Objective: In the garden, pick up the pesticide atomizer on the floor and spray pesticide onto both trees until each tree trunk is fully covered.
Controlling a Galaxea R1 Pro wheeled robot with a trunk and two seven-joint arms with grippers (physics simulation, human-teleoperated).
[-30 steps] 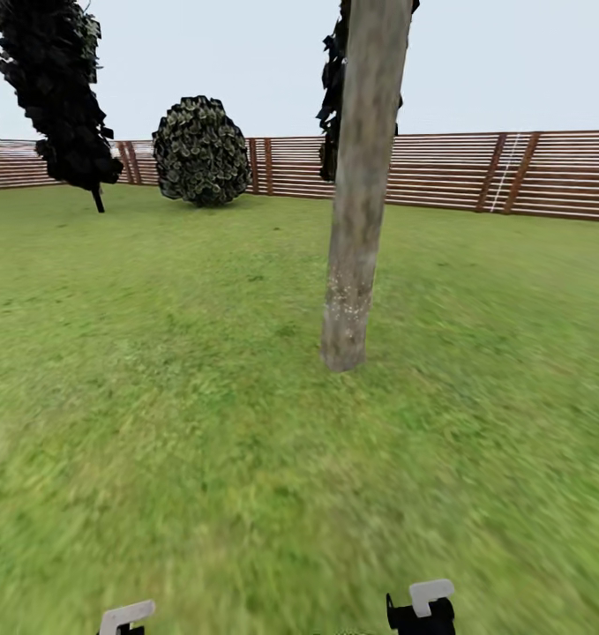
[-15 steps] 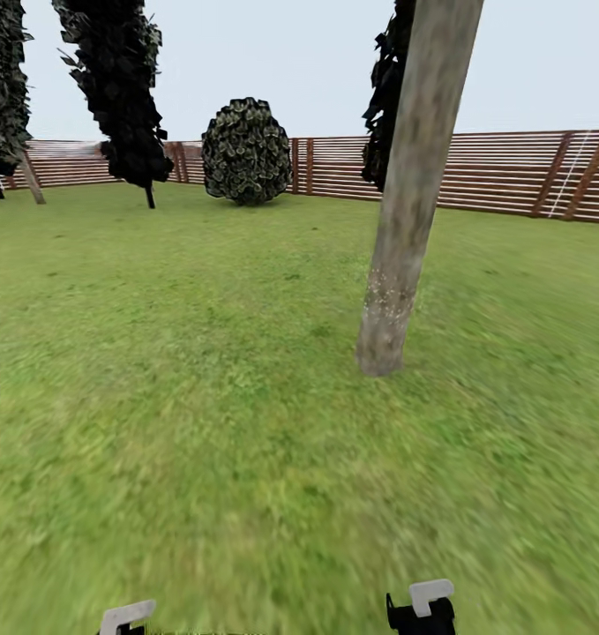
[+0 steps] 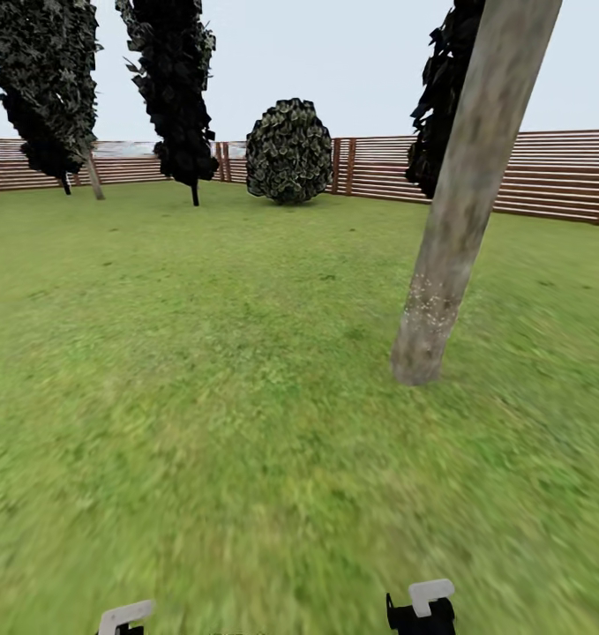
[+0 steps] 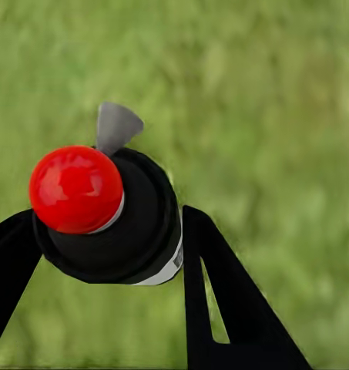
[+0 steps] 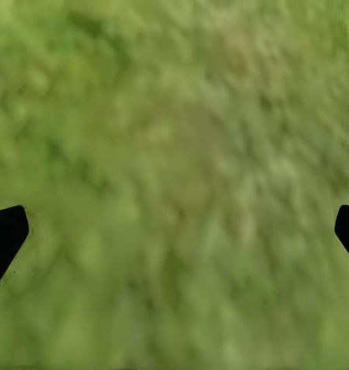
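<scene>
Pickup done, spraying left: the left gripper (image 4: 105, 247) clasps the pesticide atomizer (image 4: 105, 212) between its fingers, the right gripper (image 5: 174, 231) spread empty over grass (image 5: 174, 116), the tree trunk (image 3: 462, 212) well ahead, showing white specks of spray low down.

Layout, head view: tree trunk (image 3: 462, 212) stands on the floor (image 3: 202, 397) right of centre, leaning right toward the top, base planted mid-lawn. Behind it a thin-stemmed leafy tree (image 3: 442, 97), near the fence (image 3: 546, 172). Fence runs along the far edge of the lawn, left to right. Bush (image 3: 288, 152) sits at the far edge, centre, just in front of the fence. Left of the bush, two more leafy trees: one (image 3: 171, 84) near it, another (image 3: 43, 84) toward the far left corner. Left wrist view: atomizer (image 4: 112, 212) sits between the left tool (image 4: 105, 277) fingers, grass beneath. Right wrist view: right tool (image 5: 174, 231) fingers wide apart, grass between and below.
</scene>
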